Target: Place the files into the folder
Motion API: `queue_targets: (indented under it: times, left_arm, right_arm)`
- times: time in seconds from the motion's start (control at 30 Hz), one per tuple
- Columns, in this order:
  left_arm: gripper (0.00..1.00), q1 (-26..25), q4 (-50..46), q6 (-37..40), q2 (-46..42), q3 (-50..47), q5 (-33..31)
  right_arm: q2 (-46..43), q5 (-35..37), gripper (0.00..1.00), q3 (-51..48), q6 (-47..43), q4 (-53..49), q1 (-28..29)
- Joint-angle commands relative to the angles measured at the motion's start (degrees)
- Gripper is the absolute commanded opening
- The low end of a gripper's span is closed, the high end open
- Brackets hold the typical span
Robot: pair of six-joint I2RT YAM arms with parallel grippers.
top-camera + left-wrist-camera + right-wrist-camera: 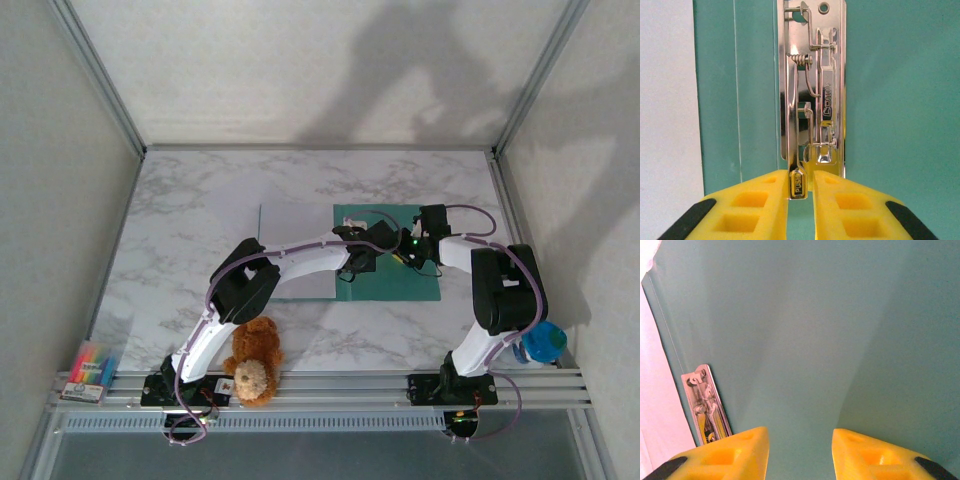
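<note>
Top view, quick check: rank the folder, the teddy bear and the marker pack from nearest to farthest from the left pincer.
1. the folder: mid-table, directly under the left pincer.
2. the teddy bear: at the near edge, just right of the left arm's base.
3. the marker pack: at the near-left corner, by the rail.

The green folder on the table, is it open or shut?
Open. The folder lies spread flat, with its metal clip bare on the teal inner face.
</note>
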Motion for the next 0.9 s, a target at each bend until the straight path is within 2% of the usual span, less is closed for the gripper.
queue_targets:
  times: [0.0,0.17,0.67,0.87]
  left_arm:
    - [0.21,0.05,-1.68,-1.03,-1.50,-0.21,-0.25]
    - [0.16,0.15,-1.50,-1.00,-1.59,-0.41,-0.09]
    - [0.17,0.33,-0.79,-1.18,-0.44,-0.51,2.26]
    - [0.16,0.34,0.58,-1.42,-0.10,-0.77,3.61]
  right_arm:
    - [1.12,-0.78,0.38,0.48,-0.78,-1.00,0.71]
    - [1.34,-0.93,0.38,0.57,-0.79,-0.94,0.76]
    - [1.74,-1.43,0.38,0.45,-0.42,-0.53,0.80]
    - [3.27,-4.01,0.38,-0.41,1.35,1.04,1.05]
